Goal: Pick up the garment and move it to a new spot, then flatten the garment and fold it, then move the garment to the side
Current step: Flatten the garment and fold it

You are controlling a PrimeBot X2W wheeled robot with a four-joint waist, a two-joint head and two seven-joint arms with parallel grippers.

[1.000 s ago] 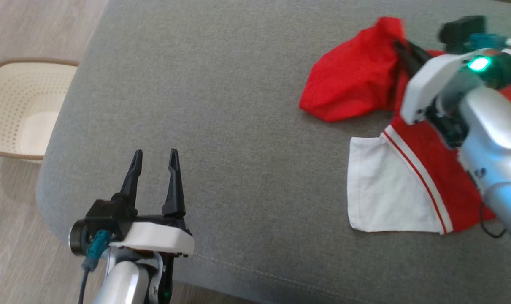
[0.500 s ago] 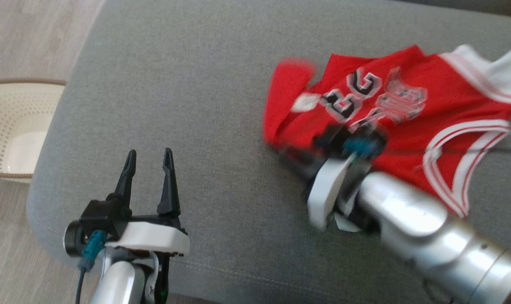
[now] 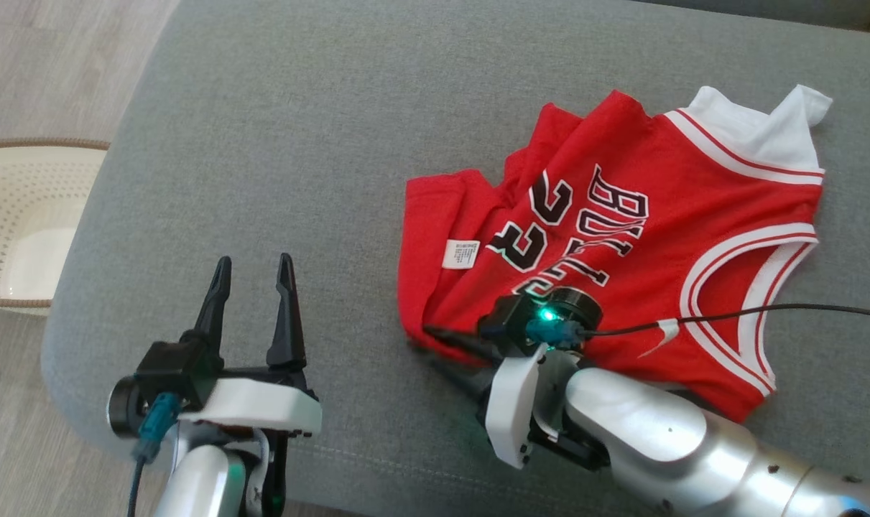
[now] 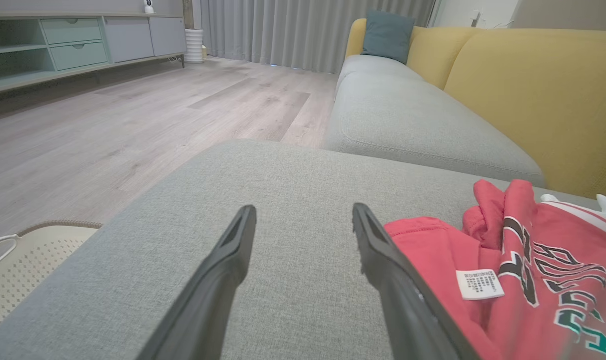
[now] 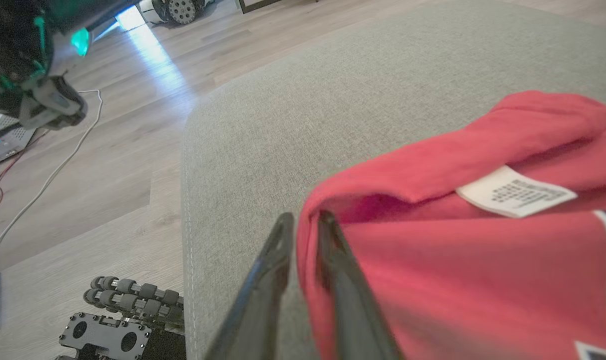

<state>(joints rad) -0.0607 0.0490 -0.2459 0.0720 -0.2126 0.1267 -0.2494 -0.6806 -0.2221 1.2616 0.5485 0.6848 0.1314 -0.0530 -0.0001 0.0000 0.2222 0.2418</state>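
- One container: a cream perforated plastic basket [image 3: 18, 215] with a brown rim, on the wood floor left of the cushion. We see its smooth bottom in plain sight.
- One garment: a red sleeveless jersey with white trim [image 3: 621, 237] and black lettering, on the right part of the grey fabric sofa cushion [image 3: 298, 143]. It lies print up and creased along its left edge.
- One white care label [image 3: 461, 254] on the jersey's left side.
- One black cable [image 3: 729, 316] runs across the jersey's lower part.
- Two end effectors.
- The left end effector [image 3: 253, 262] is released, fingers spread. It hangs over the cushion's near left part, apart from the jersey.
- The right end effector [image 5: 305, 235] is clenched on the jersey's red hem at the near left corner, with fabric pinched between the fingers.
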